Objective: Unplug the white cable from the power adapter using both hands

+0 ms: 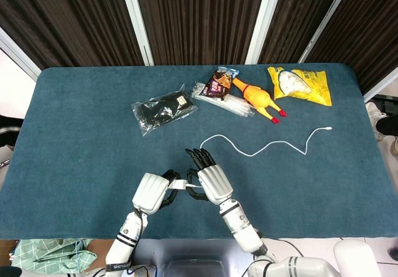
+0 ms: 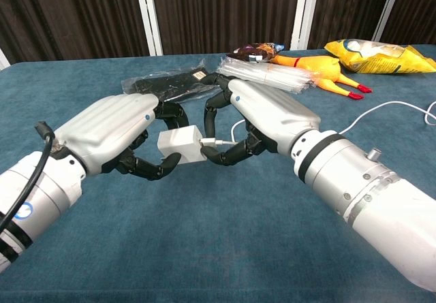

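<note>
Right in front, the left hand (image 2: 112,134) gripped the power adapter (image 2: 180,145), a small white block, its dark fingers (image 2: 151,170) curled under and around it. Facing it, the right hand (image 2: 262,120) had its fingers (image 2: 225,154) pinched on the white plug of the white cable (image 1: 267,145), which sat in the adapter's end face. The two hands met knuckle to knuckle, the adapter between them, above the table (image 1: 74,159).

From the plug the cable ran out beyond the right hand, one thin white line snaking across the cloth to its free end (image 1: 328,128), far off to that hand's right.

Farther out lay the rest, one of each: a black packet in clear wrap (image 1: 163,109) beyond the left hand, a bundle of clear straws (image 1: 230,104), a dark snack packet (image 1: 219,82) on it, a yellow rubber chicken (image 1: 258,98) just beside them, and a yellow bag (image 1: 301,84) well off to the right.

The table wore a deep teal cloth. Behind it hung dark pleated curtains (image 1: 81,15) split by white posts (image 1: 135,15).
</note>
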{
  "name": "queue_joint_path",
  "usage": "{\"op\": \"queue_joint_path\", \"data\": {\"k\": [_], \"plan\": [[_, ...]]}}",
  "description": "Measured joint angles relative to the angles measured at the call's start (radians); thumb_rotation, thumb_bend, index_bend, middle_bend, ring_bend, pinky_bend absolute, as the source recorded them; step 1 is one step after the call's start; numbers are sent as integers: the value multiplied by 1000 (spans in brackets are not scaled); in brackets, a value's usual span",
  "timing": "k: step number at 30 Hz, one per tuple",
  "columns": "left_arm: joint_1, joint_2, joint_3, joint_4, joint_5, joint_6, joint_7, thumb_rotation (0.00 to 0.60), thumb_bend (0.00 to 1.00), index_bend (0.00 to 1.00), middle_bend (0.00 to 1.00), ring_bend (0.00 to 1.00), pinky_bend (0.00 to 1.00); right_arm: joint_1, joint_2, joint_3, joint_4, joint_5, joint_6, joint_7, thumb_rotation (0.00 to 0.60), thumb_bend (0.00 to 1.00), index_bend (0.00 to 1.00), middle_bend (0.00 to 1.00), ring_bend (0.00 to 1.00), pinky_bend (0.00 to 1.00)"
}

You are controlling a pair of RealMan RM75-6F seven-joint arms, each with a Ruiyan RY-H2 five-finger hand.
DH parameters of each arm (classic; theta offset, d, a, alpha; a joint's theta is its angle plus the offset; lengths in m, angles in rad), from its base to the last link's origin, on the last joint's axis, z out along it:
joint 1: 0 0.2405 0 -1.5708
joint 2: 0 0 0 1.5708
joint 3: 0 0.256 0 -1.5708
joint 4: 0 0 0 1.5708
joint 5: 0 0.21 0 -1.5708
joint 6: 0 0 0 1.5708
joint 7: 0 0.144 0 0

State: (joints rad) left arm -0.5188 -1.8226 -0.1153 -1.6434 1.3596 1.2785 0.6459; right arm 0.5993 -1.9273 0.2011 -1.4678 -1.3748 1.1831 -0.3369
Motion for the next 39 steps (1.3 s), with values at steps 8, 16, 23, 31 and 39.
{"op": "queue_joint_path", "data": {"k": [8, 16, 23, 31, 39], "plan": [[-6, 9, 2, 3, 14, -6, -6, 600, 637, 736, 822, 970, 1000, 3, 1, 7, -16, 9, 3, -9, 600, 578, 886, 211, 0, 0], [-16, 23, 8, 42, 40, -23, -51, 600, 639, 737, 824, 970, 1000, 3, 25, 2, -46, 18, 0, -51, 600, 581, 886, 211, 0, 0], [-22, 26, 2, 56, 42, -29, -60, 600, 639, 737, 824, 970, 1000, -1, 57, 4, -69, 22, 6, -52, 600, 584, 890, 213, 0, 0], [-30, 41, -14, 86, 30, -43, -67, 600, 638, 737, 824, 970, 1000, -10, 103, 1, -80, 22, 9, -33, 600, 585, 895, 216, 0, 0], [-45, 81, -36, 180, 20, -63, -89, 600, 610, 734, 819, 970, 1000, -15, 148, 6, -29, 35, 0, -15, 600, 585, 901, 222, 0, 0]]}}
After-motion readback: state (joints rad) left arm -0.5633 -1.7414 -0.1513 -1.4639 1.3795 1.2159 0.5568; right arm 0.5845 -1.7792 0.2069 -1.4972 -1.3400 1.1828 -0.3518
